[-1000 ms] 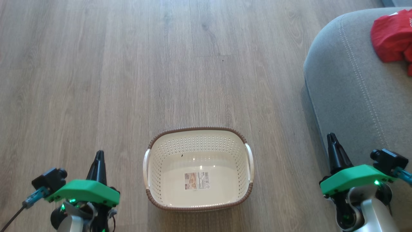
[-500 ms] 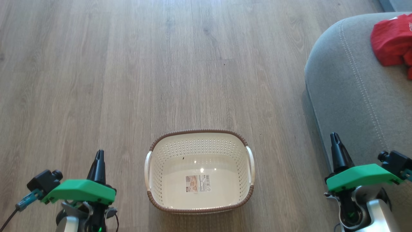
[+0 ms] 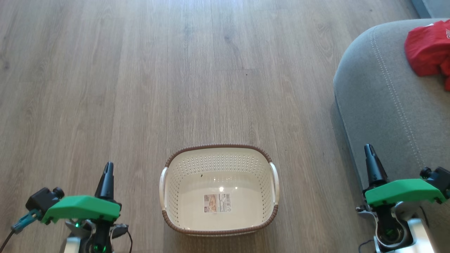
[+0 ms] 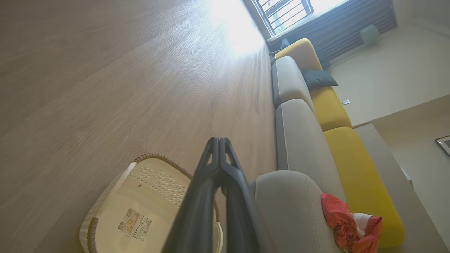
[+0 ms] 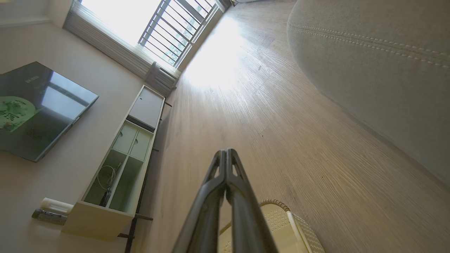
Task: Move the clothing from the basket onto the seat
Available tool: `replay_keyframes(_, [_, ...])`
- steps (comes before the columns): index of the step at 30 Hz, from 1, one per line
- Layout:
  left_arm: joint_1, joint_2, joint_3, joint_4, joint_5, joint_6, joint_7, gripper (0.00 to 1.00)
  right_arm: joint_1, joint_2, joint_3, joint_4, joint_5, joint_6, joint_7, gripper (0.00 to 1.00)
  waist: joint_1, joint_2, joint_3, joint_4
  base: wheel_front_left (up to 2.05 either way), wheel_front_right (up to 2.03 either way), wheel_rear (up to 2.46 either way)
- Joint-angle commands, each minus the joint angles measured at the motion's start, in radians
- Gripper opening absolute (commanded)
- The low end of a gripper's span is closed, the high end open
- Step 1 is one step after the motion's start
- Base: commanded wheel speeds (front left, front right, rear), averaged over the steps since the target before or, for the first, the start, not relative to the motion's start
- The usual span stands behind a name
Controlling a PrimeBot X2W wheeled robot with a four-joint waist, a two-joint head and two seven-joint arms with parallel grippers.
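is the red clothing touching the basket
Apart. The head view shows the clothing lying on the seat, with bare floor between the seat and the empty basket.

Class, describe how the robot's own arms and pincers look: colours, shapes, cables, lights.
The left pincer and right pincer are each two long, dark, tapering fingers. Behind each sits a bright green angular cover with a small black camera beside it. A teal plug and dark cable leave the left camera. The forearms are silvery-white, with small green lights.
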Motion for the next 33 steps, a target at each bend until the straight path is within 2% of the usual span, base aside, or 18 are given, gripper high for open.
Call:
replay_keyframes(1, [-0.021, 0.009, 0.025, -0.039, -0.024, -0.006, 0.007, 0.00, -0.014, 0.000, 0.008, -0.041, 0.028, 0.000, 0.009, 0.00, 0.0000, 0.0000, -0.001, 0.001, 0.00, 0.00, 0.00])
replay_keyframes(33, [-0.012, 0.010, 0.049, -0.082, -0.375, -0.035, 0.101, 0.00, -0.003, 0.001, -0.015, -0.074, 0.423, 0.000, 0.104, 0.00, 0.0000, 0.0000, -0.040, 0.015, 0.00, 0.00, 0.00])
